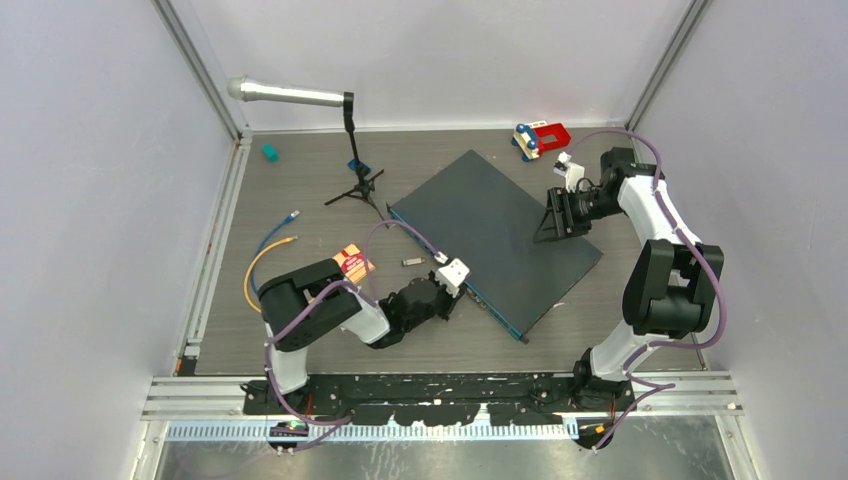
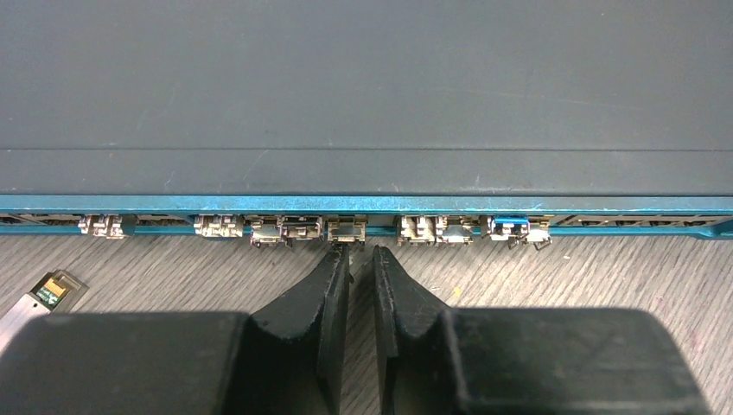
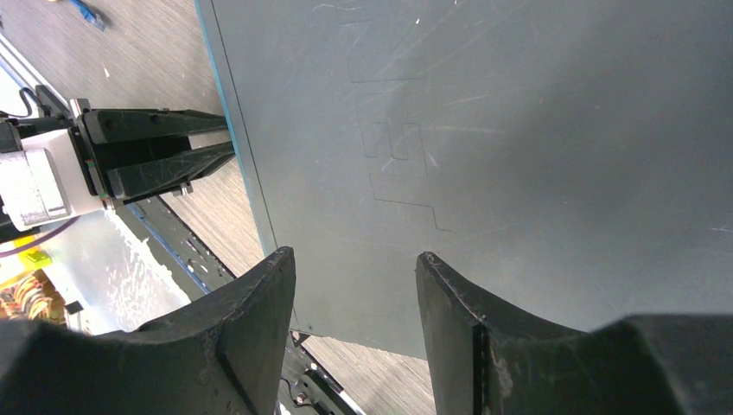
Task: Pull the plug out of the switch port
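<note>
The switch [image 1: 497, 235] lies flat and slantwise mid-table, dark grey with a blue front edge [image 2: 363, 204]. Several metal plugs sit in its ports; one plug [image 2: 346, 229] is right ahead of my left gripper [image 2: 364, 252]. The left fingertip [image 2: 344, 259] reaches the underside of that plug. The jaws stand a narrow gap apart and only table shows between them. My right gripper [image 3: 354, 255] hangs open over the switch's top [image 3: 519, 130], near its far right part [image 1: 552, 225], holding nothing. I cannot tell whether it touches the lid.
A loose plug [image 2: 52, 290] lies on the table to the left of my left gripper. A microphone on a small tripod [image 1: 352, 150], orange and blue cables [image 1: 262, 262], a small packet [image 1: 353, 262], a red toy [image 1: 542, 138] and a teal bit [image 1: 269, 152] surround the switch.
</note>
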`<state>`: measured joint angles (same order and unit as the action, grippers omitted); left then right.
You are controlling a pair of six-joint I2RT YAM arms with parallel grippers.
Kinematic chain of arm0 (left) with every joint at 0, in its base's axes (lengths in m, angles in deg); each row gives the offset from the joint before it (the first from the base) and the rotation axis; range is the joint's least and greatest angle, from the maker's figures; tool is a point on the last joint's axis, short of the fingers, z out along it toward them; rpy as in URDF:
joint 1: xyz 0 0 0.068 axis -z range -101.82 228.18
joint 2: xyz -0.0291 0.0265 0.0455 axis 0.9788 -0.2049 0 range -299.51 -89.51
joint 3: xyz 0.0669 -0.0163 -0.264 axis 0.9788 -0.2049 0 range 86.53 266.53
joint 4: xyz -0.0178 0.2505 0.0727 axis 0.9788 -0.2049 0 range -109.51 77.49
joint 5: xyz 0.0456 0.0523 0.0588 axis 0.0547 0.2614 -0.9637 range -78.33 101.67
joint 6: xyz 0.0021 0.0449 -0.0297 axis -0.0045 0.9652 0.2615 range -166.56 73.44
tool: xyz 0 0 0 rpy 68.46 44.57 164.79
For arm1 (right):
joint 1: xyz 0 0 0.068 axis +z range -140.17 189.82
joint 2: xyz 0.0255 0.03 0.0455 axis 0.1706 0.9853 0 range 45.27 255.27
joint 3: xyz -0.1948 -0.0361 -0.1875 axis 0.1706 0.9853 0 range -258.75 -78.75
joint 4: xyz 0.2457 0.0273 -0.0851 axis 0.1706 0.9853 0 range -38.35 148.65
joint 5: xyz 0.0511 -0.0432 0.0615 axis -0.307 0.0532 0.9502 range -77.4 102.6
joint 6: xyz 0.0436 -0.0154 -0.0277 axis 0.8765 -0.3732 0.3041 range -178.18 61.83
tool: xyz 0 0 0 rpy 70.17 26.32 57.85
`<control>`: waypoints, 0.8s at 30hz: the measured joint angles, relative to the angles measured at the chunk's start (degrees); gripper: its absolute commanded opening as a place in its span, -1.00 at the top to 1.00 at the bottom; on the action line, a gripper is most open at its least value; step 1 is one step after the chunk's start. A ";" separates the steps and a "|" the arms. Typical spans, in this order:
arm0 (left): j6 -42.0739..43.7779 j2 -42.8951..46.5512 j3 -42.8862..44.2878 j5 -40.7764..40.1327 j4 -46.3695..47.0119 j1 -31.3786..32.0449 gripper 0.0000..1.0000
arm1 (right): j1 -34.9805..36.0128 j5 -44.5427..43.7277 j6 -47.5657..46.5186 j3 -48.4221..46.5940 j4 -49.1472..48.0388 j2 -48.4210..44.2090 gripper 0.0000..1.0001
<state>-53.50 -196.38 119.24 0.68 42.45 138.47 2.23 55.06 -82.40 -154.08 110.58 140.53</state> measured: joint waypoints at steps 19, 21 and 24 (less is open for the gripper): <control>-0.26 -6.25 -3.08 -1.68 16.06 0.66 0.55 | 0.11 -0.28 -0.02 0.00 0.02 0.00 -0.17; -0.07 -7.89 -3.45 -2.16 19.54 0.79 0.56 | 0.15 -0.42 -0.02 0.00 0.04 0.00 -0.17; -0.07 -9.55 -3.37 -2.40 22.27 0.79 0.70 | 0.15 -0.46 -0.04 0.00 0.04 0.02 -0.17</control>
<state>-53.56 -205.93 115.87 -1.72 64.72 139.25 2.38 54.60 -82.45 -154.08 110.63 140.55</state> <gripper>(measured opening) 0.215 0.584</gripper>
